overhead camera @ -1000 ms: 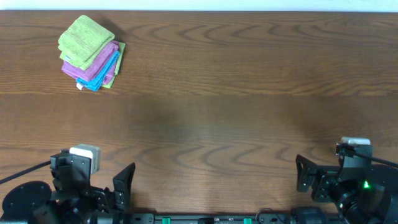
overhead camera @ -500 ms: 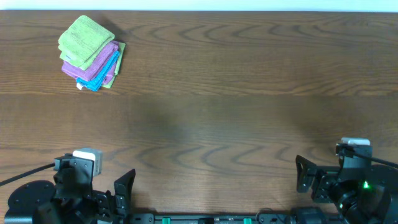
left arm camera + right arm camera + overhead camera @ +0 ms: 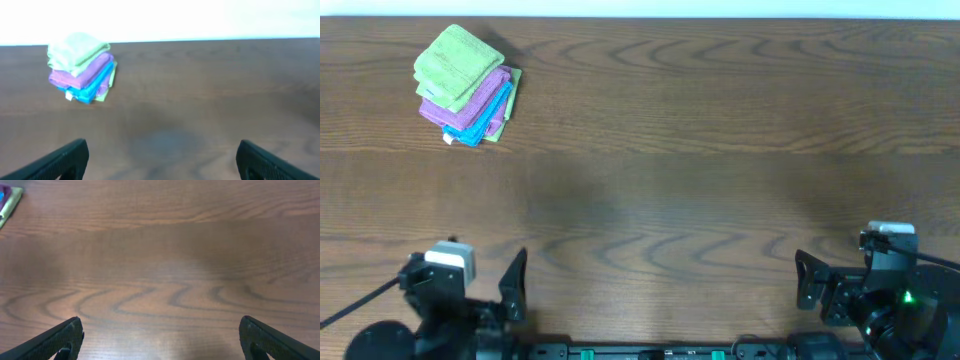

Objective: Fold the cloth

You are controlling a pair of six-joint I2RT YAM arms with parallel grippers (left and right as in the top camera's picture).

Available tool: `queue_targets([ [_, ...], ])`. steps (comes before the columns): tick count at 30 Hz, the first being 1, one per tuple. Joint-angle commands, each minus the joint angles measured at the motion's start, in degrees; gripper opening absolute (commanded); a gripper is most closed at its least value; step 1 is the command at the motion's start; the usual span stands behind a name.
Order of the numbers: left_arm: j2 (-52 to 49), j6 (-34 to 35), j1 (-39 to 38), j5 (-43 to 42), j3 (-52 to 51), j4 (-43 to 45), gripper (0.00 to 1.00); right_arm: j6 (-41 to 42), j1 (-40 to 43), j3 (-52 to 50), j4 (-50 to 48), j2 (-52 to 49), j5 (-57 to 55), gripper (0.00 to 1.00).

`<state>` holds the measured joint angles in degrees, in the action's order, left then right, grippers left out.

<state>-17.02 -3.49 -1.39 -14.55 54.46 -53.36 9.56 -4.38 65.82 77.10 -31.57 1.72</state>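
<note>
The green cloth [image 3: 457,60] sat far off at about 10 o'clock on the table [image 3: 720,150]. It was on top of a pile, with a purple cloth [image 3: 485,92] and a blue cloth [image 3: 485,122] under it. The left gripper [image 3: 161,156] was at about 8 o'clock and the right gripper [image 3: 160,332] at about 4 o'clock, fingers wide apart, holding nothing. The green cloth looked soft, light and floppy. I think a loose corner would be the best spot to pinch, so the others stay put.
</note>
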Motion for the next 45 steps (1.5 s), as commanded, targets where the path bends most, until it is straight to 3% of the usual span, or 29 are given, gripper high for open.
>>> queue_targets([
  [1,4.4,1.9,-0.1,0.6,-11.6,7.7,0.96,0.2,-0.5,0.0,0.1,0.3,0.0,0.99],
  [6,8.8,7.1,0.9,1.3,-25.5,20.7,0.95,0.2,-0.5,0.0,0.1,0.3,0.0,0.99],
  [12,13.2,7.8,2.3,2.0,-38.1,29.4,0.95,0.2,-0.5,0.0,0.1,0.3,0.0,0.99],
  [23,16.8,9.3,2.3,4.7,-46.9,27.6,0.95,0.2,-0.5,0.0,0.1,0.3,0.0,0.99],
  [31,16.8,8.3,2.3,6.1,-47.1,27.3,0.95,0.2,-0.5,0.0,0.1,0.3,0.0,0.99],
  [34,16.8,3.0,2.3,6.2,-47.1,27.4,0.95,0.2,-0.5,0.0,0.1,0.3,0.0,0.99],
  [45,16.8,3.0,2.3,6.1,-47.1,27.5,0.95,0.2,-0.5,0.0,0.1,0.3,0.0,0.99],
])
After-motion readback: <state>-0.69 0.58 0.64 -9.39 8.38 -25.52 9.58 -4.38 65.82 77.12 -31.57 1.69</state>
